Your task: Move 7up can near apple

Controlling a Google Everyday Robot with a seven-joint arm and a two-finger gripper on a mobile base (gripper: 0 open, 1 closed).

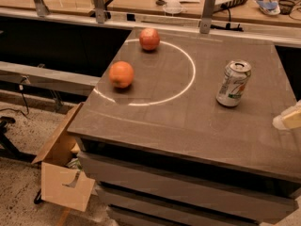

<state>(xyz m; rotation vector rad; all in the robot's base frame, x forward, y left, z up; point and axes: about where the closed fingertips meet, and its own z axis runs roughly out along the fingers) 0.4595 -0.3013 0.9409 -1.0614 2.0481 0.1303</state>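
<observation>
Behind the work surface runs a pale wooden bench point(141, 4) littered with cables and papers. In front of it stands the dull grey-brown square table point(178, 131) I'm working over, marked with a thin white ring point(192, 74). The small silver-white aluminium 7up can point(233, 84) stands upright near the table's right edge, about midway along it and outside the ring. The round reddish-pink apple point(149, 38) sits close to the far edge, toward the far left corner, well apart from the can. A bright orange round fruit point(121, 74) lies nearer the left edge.

My pale beige gripper point(288, 119) pokes in at the right edge, near the can but not touching it. Most of it is cut off, so I cannot tell whether it is released or clenched.

My worry is tipping. The can is tall, probably light and looks slightly dented, so an off-centre or high contact could knock it over and roll it off the right or near edge. I could also steer toward the orange fruit by mistake.
</observation>
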